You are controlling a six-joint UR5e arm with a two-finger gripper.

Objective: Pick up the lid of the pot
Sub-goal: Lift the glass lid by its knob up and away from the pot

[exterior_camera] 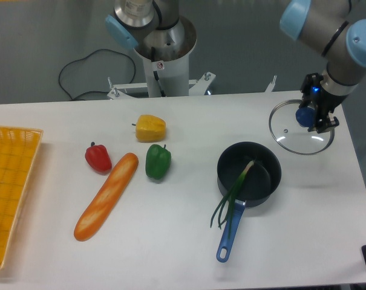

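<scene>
At the right, my gripper (316,113) comes down from the arm at the upper right and is shut on the blue knob of the pot lid. The pot lid (290,138) is clear glass with a thin metal rim, and appears raised off the table, behind and to the right of the black pan. Part of its right side is hidden by the gripper's fingers.
A black pan (226,165) with a blue handle (227,237) holds a green onion (233,190). Further left lie a green pepper (158,162), yellow pepper (150,128), red pepper (98,158) and baguette (106,197). A yellow crate (14,193) stands at the far left.
</scene>
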